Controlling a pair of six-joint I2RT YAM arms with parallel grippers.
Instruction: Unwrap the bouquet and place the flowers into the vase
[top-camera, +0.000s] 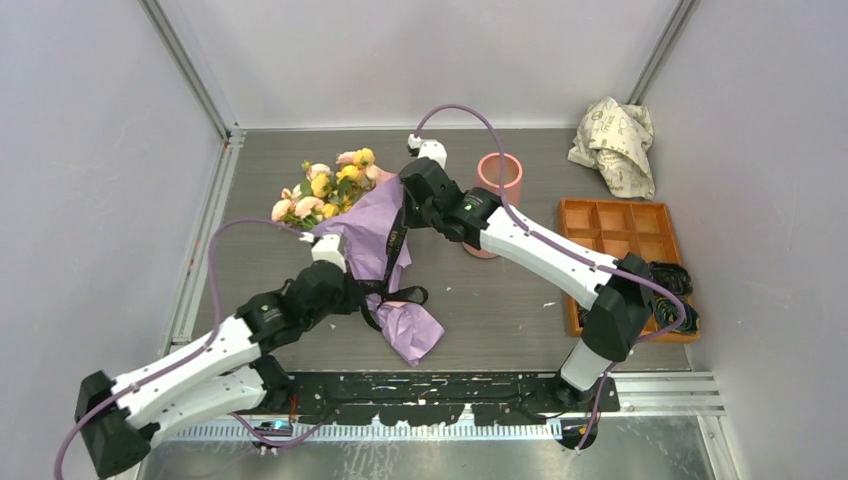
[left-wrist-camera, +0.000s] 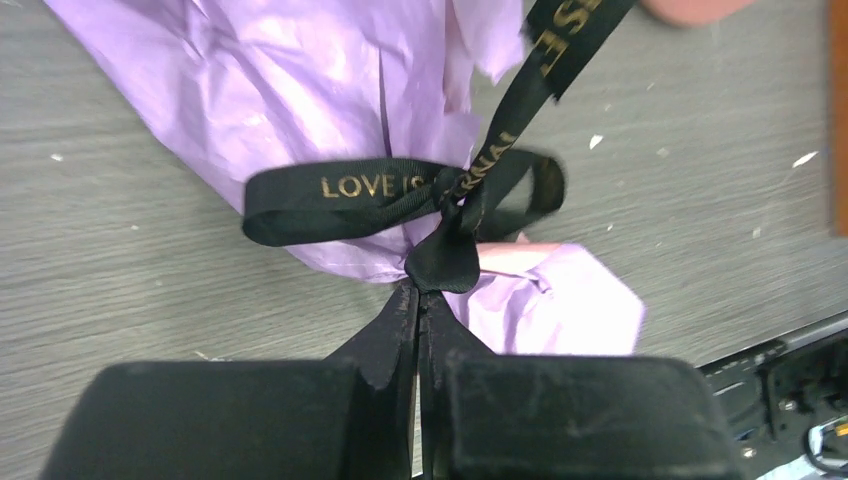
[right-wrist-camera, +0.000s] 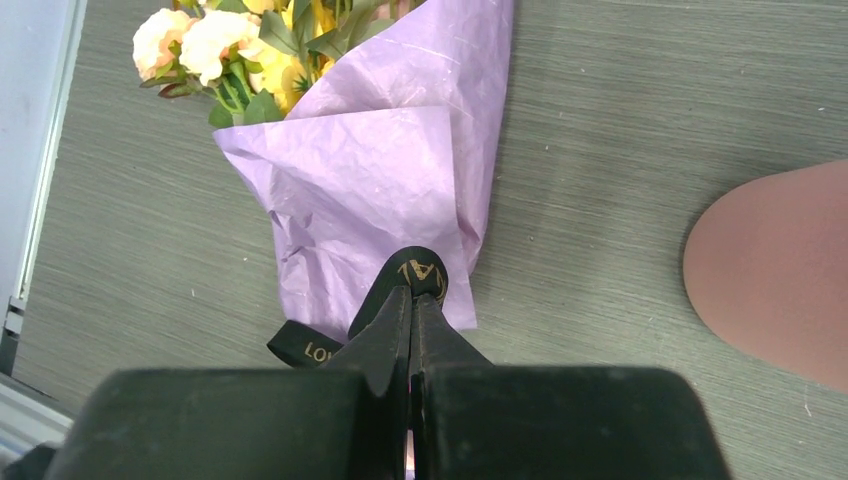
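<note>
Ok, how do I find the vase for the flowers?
Look at the far half of the grey table, just left of the orange tray. The vase stands there upright. It is the only tall, round, plain pink tube, open on top.

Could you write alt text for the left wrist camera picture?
Close up, the left gripper, black jaws shut, pinches a black ribbon with gold lettering just below its knot around the bouquet's crinkled lilac paper wrap. The wrap lies on a grey wood-grain table; one ribbon tail runs up and right.
</note>
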